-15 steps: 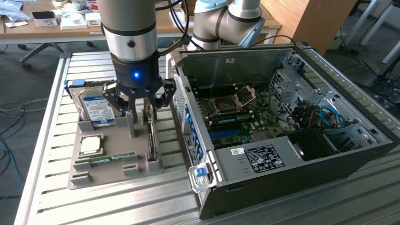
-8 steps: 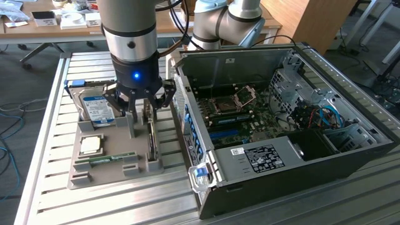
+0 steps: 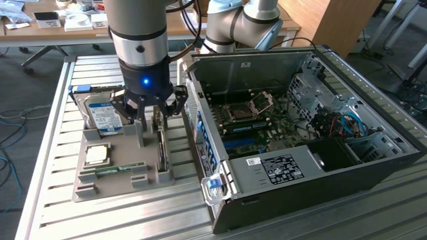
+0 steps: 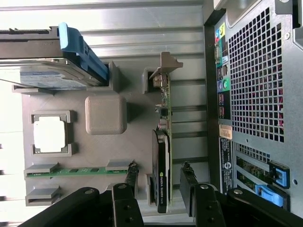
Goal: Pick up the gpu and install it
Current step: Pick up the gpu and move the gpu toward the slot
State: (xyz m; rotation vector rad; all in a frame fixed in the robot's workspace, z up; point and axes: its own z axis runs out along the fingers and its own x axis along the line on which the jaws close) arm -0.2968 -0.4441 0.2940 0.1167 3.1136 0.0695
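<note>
In the exterior view, my end effector [image 3: 152, 111] hangs partly open toward the exterior view's left, just above the gpu [image 3: 161, 150]. The gpu stands on edge in the grey holder tray [image 3: 100, 187] on the desk [image 3: 133, 220], beside the open computer case [image 3: 373, 165]. In the wrist view, my fingers [image 4: 130, 174] flank the card's fan end, one on each side, with a gap showing between each finger and the card, so I hold nothing.

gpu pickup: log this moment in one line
phase: pre-grasp | gripper: open, jaws either side of gpu, not closed on it | gpu: on edge in grey holder tray | pc case: open, gpu not installed
</note>
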